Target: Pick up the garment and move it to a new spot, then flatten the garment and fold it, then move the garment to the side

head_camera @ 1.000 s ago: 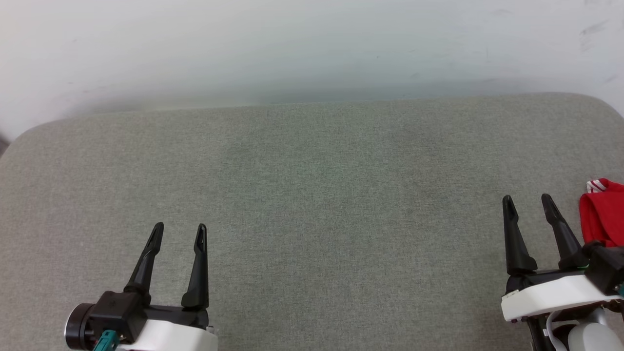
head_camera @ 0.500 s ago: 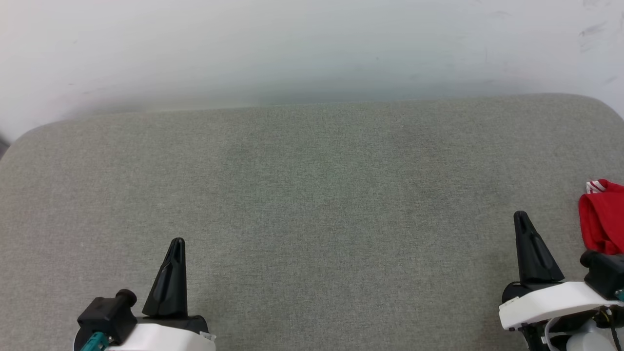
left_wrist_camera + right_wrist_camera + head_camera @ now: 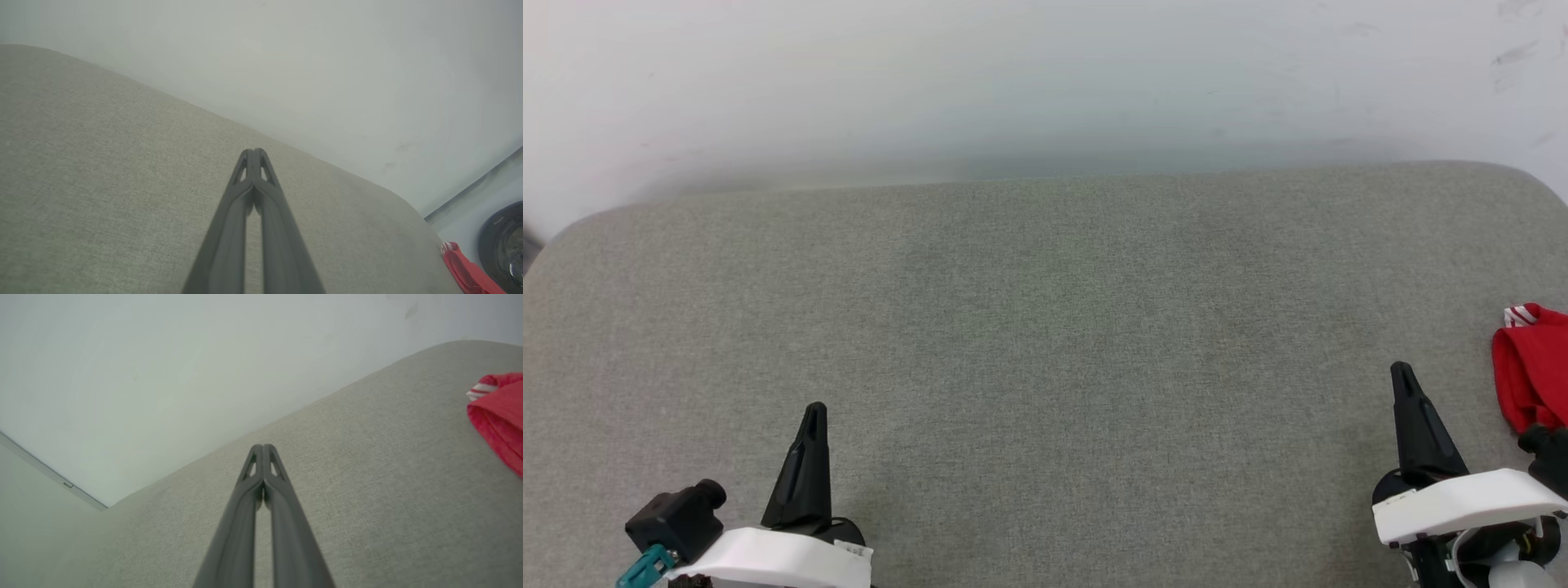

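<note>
Black fingers on both grippers are pressed tip to tip, clasping nothing: left gripper (image 3: 814,411) low left, right gripper (image 3: 1403,374) low right, over the grey fabric surface (image 3: 1045,327). One red garment (image 3: 1534,371) lies just right of the right gripper, its striped trim at the far end. It is cropped, so its long axis cannot be told.

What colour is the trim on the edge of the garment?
Red and white stripes on the garment's trim, clearest in the right wrist view.

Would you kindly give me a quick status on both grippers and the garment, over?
Left gripper shut, empty. Right gripper shut, empty. Garment at grey surface's right edge, not held. Nothing in the way.
</note>
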`<state>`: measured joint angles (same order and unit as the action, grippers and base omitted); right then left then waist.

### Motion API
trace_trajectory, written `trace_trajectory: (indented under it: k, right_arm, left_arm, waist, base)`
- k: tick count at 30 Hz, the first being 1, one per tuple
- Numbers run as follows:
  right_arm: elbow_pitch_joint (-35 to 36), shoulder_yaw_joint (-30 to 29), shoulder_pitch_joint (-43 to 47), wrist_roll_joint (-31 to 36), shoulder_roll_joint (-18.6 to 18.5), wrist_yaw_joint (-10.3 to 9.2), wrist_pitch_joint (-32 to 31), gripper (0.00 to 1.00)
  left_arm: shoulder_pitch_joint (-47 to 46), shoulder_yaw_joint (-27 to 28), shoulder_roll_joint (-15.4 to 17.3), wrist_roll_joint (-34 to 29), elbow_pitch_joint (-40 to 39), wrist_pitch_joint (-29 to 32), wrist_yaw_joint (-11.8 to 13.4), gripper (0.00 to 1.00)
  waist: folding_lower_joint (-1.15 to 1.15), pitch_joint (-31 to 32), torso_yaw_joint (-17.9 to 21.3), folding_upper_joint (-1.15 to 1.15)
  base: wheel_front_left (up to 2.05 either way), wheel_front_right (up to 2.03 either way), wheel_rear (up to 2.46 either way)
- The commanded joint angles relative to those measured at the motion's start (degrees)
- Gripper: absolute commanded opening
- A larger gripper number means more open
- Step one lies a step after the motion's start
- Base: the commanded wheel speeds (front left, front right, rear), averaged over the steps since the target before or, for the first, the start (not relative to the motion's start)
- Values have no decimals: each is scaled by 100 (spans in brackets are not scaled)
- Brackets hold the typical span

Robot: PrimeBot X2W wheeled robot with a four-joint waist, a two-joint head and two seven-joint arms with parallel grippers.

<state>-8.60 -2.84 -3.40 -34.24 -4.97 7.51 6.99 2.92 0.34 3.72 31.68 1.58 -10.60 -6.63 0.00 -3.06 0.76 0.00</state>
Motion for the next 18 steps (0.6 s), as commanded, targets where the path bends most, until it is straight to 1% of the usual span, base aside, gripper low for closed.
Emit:
trace_trajectory:
  k: [1, 18]
  right_arm:
    - [54, -25, -125, -223, 21, -1, -42, 0]
    - [-87, -113, -183, -1571, 67, -1, -360, 0]
  left_arm:
    - [-178, 8, 58, 234, -30, 42, -32, 0]
    - [-365, 50, 103, 1729, 270, 357, -48, 0]
  waist:
    - [0, 4, -1, 0]
    - [0, 51, -14, 0]
  base:
    - [0, 0, 0]
    - [0, 0, 0]
